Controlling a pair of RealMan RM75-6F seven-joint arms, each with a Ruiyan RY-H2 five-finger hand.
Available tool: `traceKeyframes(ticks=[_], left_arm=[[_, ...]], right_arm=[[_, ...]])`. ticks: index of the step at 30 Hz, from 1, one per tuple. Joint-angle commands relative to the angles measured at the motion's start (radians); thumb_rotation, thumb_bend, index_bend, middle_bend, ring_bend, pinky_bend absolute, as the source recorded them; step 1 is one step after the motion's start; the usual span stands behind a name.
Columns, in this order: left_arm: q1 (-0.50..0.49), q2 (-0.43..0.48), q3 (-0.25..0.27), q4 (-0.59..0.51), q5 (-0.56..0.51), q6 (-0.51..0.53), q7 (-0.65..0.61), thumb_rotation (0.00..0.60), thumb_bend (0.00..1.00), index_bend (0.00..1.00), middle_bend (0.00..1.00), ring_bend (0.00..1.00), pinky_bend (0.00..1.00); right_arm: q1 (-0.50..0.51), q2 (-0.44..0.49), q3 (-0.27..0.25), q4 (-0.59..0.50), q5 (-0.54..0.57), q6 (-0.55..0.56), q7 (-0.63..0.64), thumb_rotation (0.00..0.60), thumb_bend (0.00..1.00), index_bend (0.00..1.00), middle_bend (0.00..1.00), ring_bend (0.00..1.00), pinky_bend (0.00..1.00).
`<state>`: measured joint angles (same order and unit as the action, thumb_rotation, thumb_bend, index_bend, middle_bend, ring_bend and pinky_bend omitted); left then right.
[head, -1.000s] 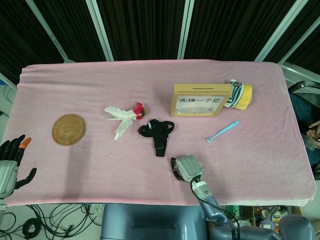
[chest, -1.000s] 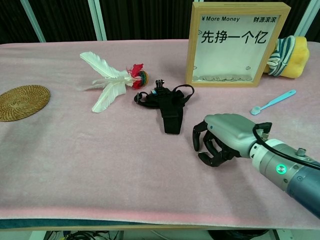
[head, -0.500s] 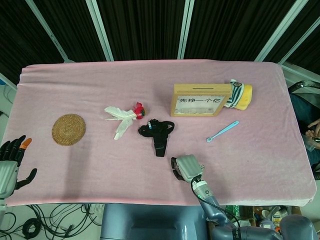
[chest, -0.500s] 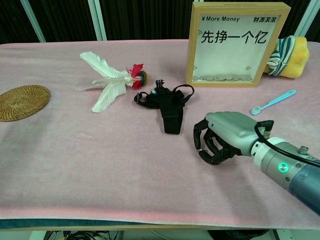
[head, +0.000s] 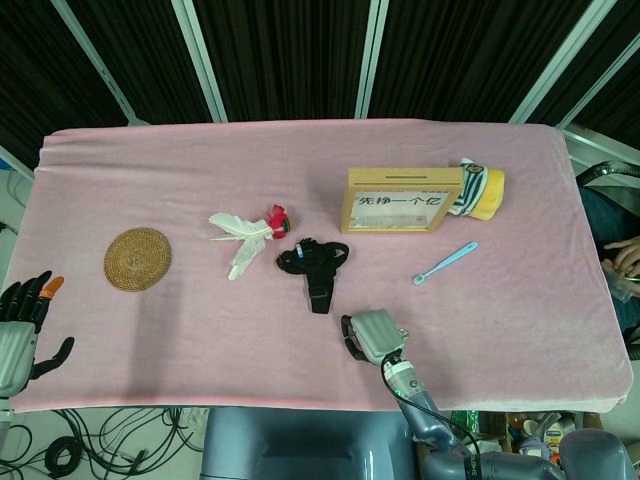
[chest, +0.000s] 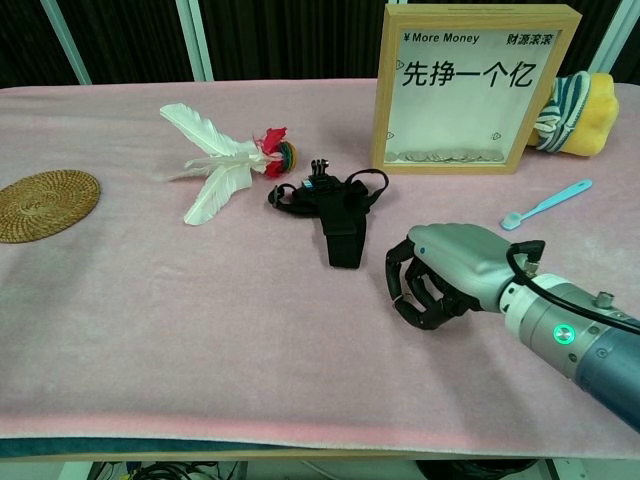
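Hovering low over the pink tablecloth (chest: 200, 330) near the front edge of the tabletop, the right hand (chest: 440, 275) has its fingers curled in under the palm, closed on nothing that either view shows. Whether the fingertips touch the cloth I cannot tell. The thing nearest to it is the black strap mount (chest: 335, 205), which lies flat near the middle of the tabletop, just beside the hand on the side toward the left edge and a little further back. Hand and strap are apart; nothing is gripped or lifted. As a judgement, the work is at its start: the reach toward the strap is made, but the grasp is not yet done, and the fingers would have to spread before they could take it.

The left hand (head: 22, 330) shows only in the head view, off the front left corner of the tabletop. Its fingers are spread and it holds nothing, well apart from everything on the cloth.

Behind the strap, a white feather toy (chest: 215, 160) with a red tuft lies touching or almost touching the strap's back end. A round woven coaster (chest: 45, 205) sits near the left edge. Toward the back right stands a wooden frame (chest: 478, 85) with printed words, and a yellow and striped soft toy (chest: 578, 110) leans at its far side. A light blue toothbrush (chest: 545, 205) lies between the frame and the front edge, near the right hand but not touching it.
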<state>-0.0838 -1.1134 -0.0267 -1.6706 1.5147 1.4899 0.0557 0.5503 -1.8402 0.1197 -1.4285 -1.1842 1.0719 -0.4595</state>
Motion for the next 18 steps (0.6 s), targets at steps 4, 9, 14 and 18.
traceKeyframes(ticks=[4,9,14,18], left_arm=[[0.0,0.0,0.001,-0.001,0.001,-0.001,-0.001,0.6,0.33,0.05,0.0,0.0,0.01],[0.0,0.0,0.0,-0.001,0.0,0.0,-0.003,0.6,0.33,0.05,0.0,0.0,0.02],[0.0,-0.001,0.0,0.0,0.001,0.001,-0.004,0.6,0.33,0.05,0.0,0.0,0.02],[0.001,-0.001,-0.001,0.001,0.0,0.002,-0.007,0.6,0.33,0.05,0.0,0.0,0.02]], right_arm=[[0.001,0.002,0.003,-0.007,-0.005,0.002,0.011,0.6,0.41,0.64,0.77,0.86,0.93],[0.004,0.02,0.015,-0.035,-0.011,0.005,0.021,0.6,0.42,0.65,0.77,0.86,0.93],[0.008,0.057,0.039,-0.083,-0.004,0.015,0.013,0.6,0.42,0.67,0.77,0.86,0.93],[0.018,0.126,0.092,-0.162,0.02,0.028,-0.007,0.6,0.42,0.68,0.77,0.86,0.93]])
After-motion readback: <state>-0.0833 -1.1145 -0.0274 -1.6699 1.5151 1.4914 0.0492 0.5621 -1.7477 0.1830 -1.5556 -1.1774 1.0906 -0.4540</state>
